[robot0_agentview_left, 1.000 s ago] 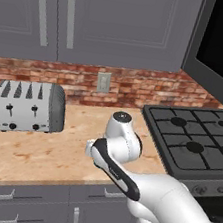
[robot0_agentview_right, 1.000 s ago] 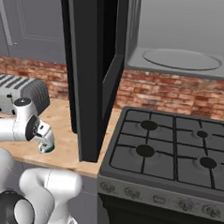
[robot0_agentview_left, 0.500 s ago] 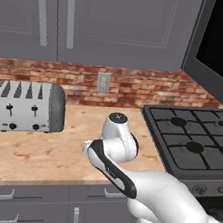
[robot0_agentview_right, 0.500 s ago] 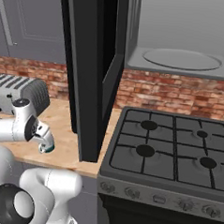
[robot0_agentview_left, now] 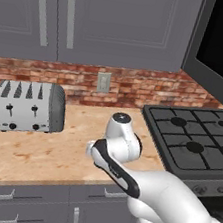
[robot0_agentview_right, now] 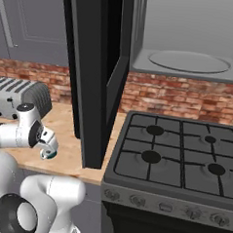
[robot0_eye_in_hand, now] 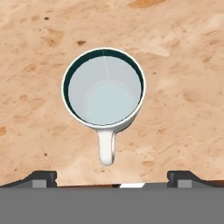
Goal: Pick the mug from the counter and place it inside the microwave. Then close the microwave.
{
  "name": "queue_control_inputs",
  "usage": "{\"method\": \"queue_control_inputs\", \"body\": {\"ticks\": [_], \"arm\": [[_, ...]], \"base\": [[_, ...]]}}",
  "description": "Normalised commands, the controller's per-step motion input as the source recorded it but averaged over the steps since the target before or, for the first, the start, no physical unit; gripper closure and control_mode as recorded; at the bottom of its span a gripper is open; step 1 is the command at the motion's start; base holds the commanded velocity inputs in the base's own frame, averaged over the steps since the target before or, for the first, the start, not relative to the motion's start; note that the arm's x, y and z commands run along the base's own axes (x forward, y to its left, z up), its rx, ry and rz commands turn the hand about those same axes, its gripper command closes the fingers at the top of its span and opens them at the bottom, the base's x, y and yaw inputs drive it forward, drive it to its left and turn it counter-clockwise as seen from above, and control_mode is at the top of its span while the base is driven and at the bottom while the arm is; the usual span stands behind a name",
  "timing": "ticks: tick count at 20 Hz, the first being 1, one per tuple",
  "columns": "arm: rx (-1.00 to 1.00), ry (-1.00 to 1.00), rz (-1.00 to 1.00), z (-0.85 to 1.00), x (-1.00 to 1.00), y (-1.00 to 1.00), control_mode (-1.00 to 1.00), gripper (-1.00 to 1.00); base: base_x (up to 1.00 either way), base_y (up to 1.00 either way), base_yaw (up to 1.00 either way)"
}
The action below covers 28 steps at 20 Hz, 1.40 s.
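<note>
Hand view: empty upright mug [robot0_eye_in_hand: 104, 89]

The mug [robot0_eye_in_hand: 104, 89] stood upright on the counter [robot0_agentview_left: 52, 150], its handle turned toward the bottom of the hand view. On that counter the toaster [robot0_agentview_left: 28, 106] sat against the brick wall, left of the stovetop [robot0_agentview_left: 195, 141]. Above the stovetop hung the microwave [robot0_agentview_right: 186, 39], its door [robot0_agentview_right: 94, 73] swung out over the counter.

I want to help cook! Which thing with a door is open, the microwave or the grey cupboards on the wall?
The microwave is open: its dark door swings out and you see the round turntable inside. The grey cupboards are shut flat.
</note>
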Motion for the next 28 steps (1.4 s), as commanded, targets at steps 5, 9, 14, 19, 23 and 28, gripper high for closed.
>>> {"method": "queue_control_inputs", "body": {"ticks": [5,9,14,19,23,28], "arm": [[0.0,0.0,0.0,-0.01,0.0,-0.07,-1.0,-1.0],[0.0,0.0,0.0,-0.08,0.04,0.0,-1.0,-1.0],[0.0,0.0,0.0,-0.11,0.07,0.03,-1.0,-1.0],[0.0,0.0,0.0,-0.09,0.1,0.04,-1.0,-1.0],[0.0,0.0,0.0,-0.1,0.08,0.06,-1.0,-1.0],[0.0,0.0,0.0,-0.17,0.01,0.0,-1.0,-1.0]], "base": [[0.0,0.0,0.0],[0.0,0.0,0.0],[0.0,0.0,0.0],[0.0,0.0,0.0],[0.0,0.0,0.0],[0.0,0.0,0.0]]}}
